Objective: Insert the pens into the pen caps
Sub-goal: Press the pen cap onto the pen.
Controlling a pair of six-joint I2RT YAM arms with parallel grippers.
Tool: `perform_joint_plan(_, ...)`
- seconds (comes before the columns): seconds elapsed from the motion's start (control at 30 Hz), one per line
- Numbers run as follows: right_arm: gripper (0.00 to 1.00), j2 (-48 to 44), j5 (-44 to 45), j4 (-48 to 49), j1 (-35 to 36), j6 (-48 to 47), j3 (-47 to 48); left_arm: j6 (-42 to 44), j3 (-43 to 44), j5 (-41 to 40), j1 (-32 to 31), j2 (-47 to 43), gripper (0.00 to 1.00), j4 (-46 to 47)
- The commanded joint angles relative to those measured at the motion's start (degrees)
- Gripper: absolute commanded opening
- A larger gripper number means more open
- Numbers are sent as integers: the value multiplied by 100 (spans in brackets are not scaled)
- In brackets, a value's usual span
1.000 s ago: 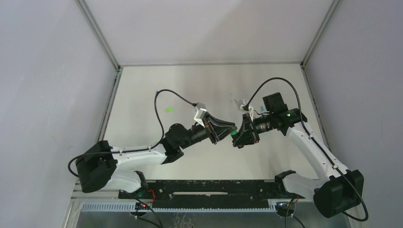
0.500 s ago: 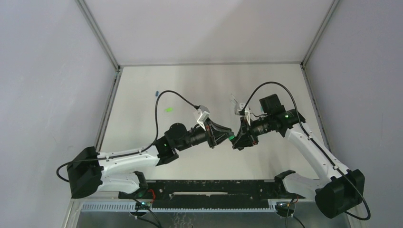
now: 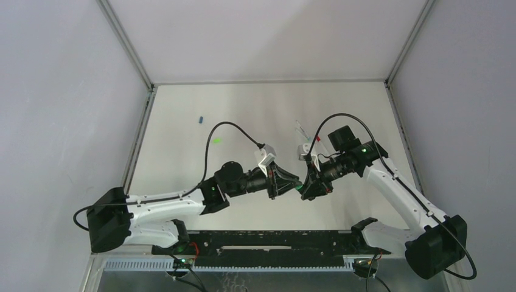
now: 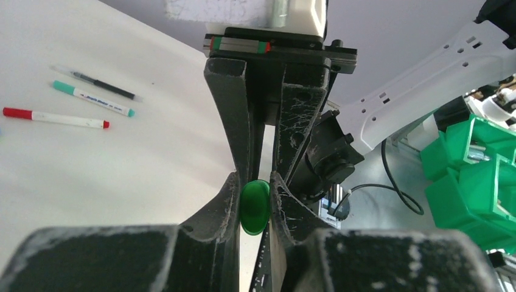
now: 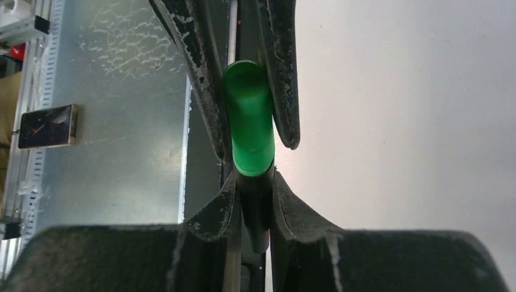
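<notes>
Green cap [image 4: 255, 208] in left tool [image 4: 255, 181] meets dark pen [image 5: 255, 213] in right tool [image 5: 254, 180].

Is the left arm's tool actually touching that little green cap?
Touching. The left wrist view shows the green cap squeezed between the left tool's two fingers, each pressed against a side, no gap.

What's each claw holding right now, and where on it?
Left claw pinches a short green plastic cap by its sides. Right claw grips a thin dark pen barrel just behind that cap, which sits on the pen's end.
</notes>
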Motion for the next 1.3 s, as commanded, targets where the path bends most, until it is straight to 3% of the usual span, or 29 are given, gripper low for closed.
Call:
perform_joint_plan(0.0, 0, -23, -1046, 1905, -28, 26, 566, -425, -619, 1514, -490, 222, 5, -2496)
perform_joint_plan(0.1, 0, 119, -981, 1801, 91, 83, 566, -656, -606, 795, -419, -202, 19, -2188)
perform_joint_plan(0.17, 0, 200, -1016, 1729, 135, 78, 560, -740, -587, 511, -382, -436, 24, -1988)
perform_joint_plan(0.37, 0, 261, -1094, 1519, 261, -64, 549, -804, -557, 101, -314, -811, 27, -1675)
perform_joint_plan(0.5, 0, 296, -1125, 1441, 287, -118, 553, -905, -721, -300, -288, -1056, 40, -1395)
perform_joint_plan(0.67, 0, 330, -1132, 1347, 321, -223, 554, -940, -957, -606, -243, -1501, 47, -961)
perform_joint_plan(0.87, 0, 321, -1267, 1336, 308, -136, 556, -370, -1488, -753, -245, -2187, 54, -507)
perform_joint_plan(1.1, 0, 510, -1646, 1502, 213, 313, 555, 463, -2351, -1620, -242, -2941, 84, 1018)
perform_joint_plan(1.27, 0, 657, -1778, 1512, 216, 401, 557, 1096, -2005, -1669, -242, -2668, 85, 1387)
